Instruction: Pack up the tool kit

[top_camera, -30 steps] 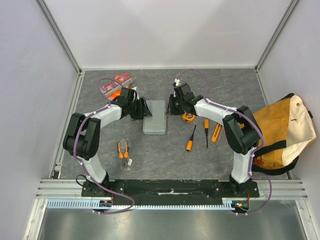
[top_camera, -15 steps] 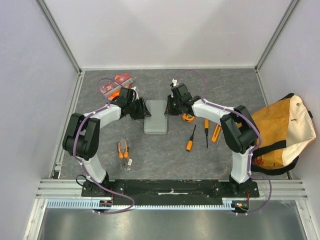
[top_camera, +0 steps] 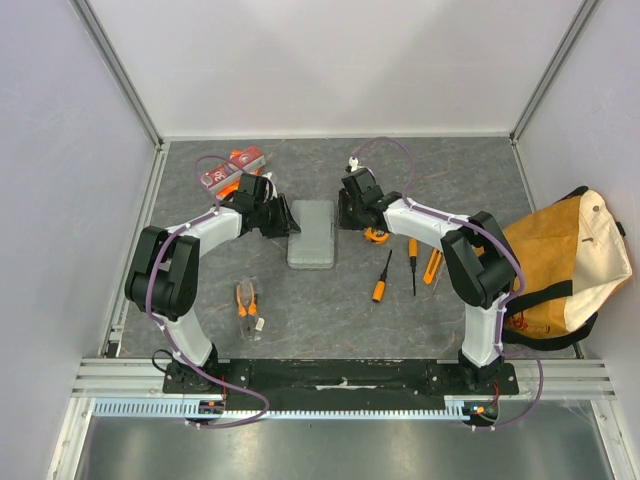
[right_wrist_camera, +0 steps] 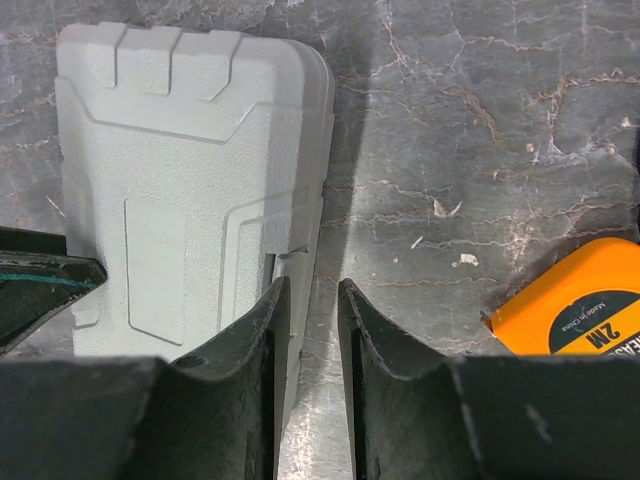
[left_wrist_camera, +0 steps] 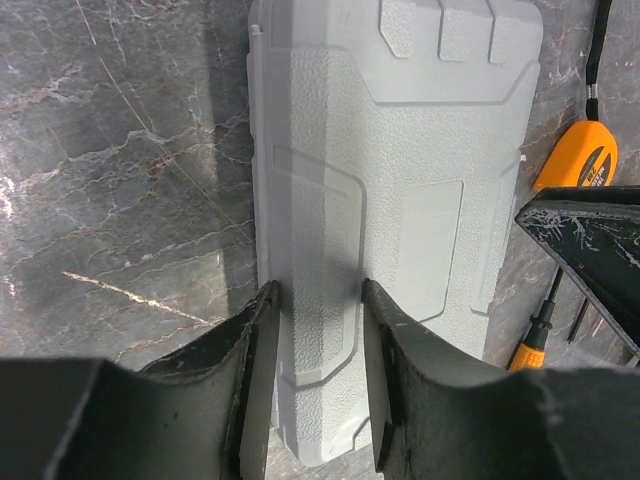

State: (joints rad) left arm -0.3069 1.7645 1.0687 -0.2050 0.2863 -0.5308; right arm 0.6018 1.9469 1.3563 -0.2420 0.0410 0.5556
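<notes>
The tool kit's grey case lies closed and flat in the middle of the table. My left gripper is at its left side. In the left wrist view the gripper is closed on the case, one finger at the case's left edge and the other over the lid. My right gripper is at the case's right side. Its jaws stand narrowly open over the case's right rim and latch. Orange-and-black tools lie loose: tape measure, screwdrivers, pliers.
Red packets lie behind the left arm. A tan canvas bag with black straps sits at the right edge. A thin screwdriver and an orange knife lie right of the case. White walls enclose the table.
The left jaws have narrowed over the case's left edge. The right gripper has barely moved and is still at the case's right rim.
</notes>
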